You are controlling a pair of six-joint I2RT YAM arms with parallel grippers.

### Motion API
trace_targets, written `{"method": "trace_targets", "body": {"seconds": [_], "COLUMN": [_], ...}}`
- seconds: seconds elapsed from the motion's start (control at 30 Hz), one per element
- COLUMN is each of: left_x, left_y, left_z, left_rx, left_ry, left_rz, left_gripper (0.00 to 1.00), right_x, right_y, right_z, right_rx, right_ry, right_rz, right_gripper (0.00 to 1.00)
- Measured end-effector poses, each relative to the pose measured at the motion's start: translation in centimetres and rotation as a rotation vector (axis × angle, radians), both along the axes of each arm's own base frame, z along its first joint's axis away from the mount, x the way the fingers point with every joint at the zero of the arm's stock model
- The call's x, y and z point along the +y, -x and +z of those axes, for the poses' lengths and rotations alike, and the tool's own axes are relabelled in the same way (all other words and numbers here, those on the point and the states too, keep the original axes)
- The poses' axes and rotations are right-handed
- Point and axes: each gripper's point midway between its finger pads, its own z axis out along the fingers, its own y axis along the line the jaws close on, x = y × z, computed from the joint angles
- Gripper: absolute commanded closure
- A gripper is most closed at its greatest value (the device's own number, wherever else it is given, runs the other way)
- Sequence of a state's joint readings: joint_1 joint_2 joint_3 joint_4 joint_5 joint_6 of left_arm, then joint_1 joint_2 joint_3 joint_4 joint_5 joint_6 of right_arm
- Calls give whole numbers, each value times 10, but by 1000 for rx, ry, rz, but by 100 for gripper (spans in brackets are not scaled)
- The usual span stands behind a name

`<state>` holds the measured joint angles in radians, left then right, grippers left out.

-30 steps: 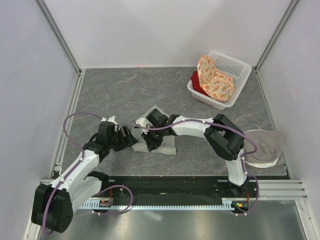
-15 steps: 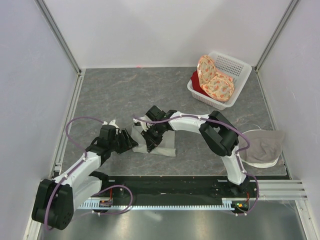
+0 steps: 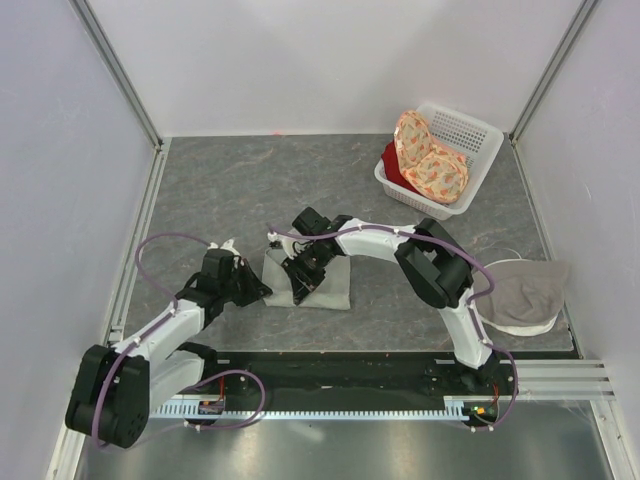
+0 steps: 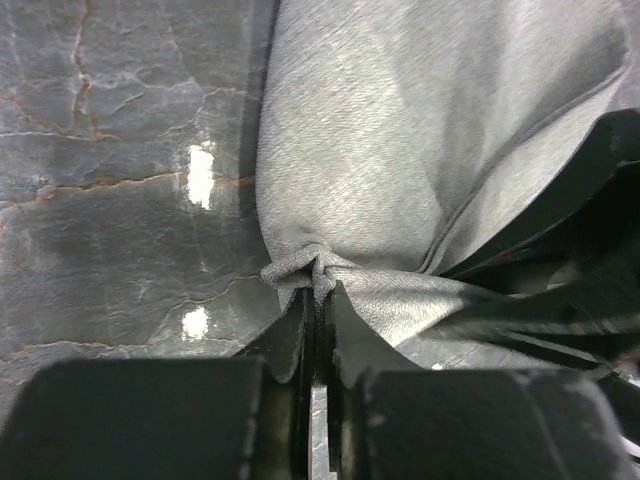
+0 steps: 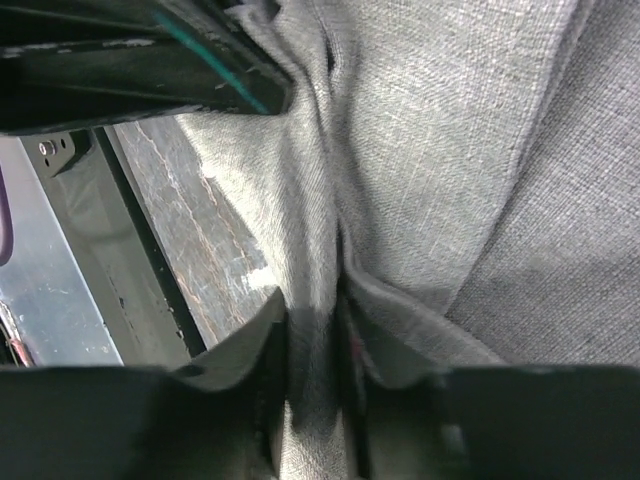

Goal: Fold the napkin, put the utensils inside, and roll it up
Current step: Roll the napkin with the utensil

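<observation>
The sage-grey square soft-cloth napkin (image 3: 335, 292) lies bunched mid-tabletop (image 3: 220, 190), its fold apparently underway. The left fingers (image 4: 290, 340) pinch one corner and the right fingers (image 5: 272, 360) are opening around a ridge. No utensils show inside, so placing and rolling remain.

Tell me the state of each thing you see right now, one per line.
napkin: on the table, creased, pinched by the left hand, the right hand letting go.
left hand: shut on the napkin's edge.
right hand: opening around a napkin fold.
basket: upright, holding orange floral cloths.
beige-grey cloth: heaped at the table's right edge.
</observation>
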<state>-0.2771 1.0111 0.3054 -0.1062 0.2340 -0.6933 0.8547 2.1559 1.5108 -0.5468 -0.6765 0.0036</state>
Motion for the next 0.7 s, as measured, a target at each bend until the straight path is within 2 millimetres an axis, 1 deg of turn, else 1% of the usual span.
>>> {"method": "trace_targets", "body": {"seconds": [0.03,0.13,0.2,0.27,0.3,0.33,0.37,0.43,0.47,0.53,0.6,0.63,0.7], "left_x": [0,0,0,0,0,0,0,0,-1,-1,0,-1,-1], "left_y": [0,1,0,-1,-2,-3,-3,-4,-4,-4,-4,-4,-4], "left_z": [-2,-4,-4,-3,-3,-2,-2,-1,0,-1,-1,-2,-2], "left_rx": [7,32,44,59,66,71,76,85,89,100,110,114,120], "left_ry": [-2,-10,-18,-28,-32,-36,-39,-43,-44,-48,-52,-53,-55], "left_rz": [-1,-5,-9,-14,-17,-19,-22,-25,-26,-27,-29,-30,-31], "left_gripper": [98,98,98,98,98,98,98,98,98,98,98,98,98], "right_x": [0,-3,-6,-14,-15,-18,-18,-18,-17,-14,-17,-22,-31], "right_y": [0,-8,-15,-22,-22,-22,-19,-2,3,16,23,25,24], "right_z": [1,10,24,46,56,70,80,99,102,100,84,73,54], "right_rx": [-3,-76,-186,-336,-395,-499,-566,-715,-760,-847,-915,-936,-969], "right_ry": [2,20,24,17,8,-7,-22,-64,-72,-85,-56,-25,37], "right_rz": [-1,-16,-22,-26,-25,-18,-8,34,49,89,131,151,182], "right_gripper": [52,44,42,38,37,37,37,36,36,36,36,36,36]}}
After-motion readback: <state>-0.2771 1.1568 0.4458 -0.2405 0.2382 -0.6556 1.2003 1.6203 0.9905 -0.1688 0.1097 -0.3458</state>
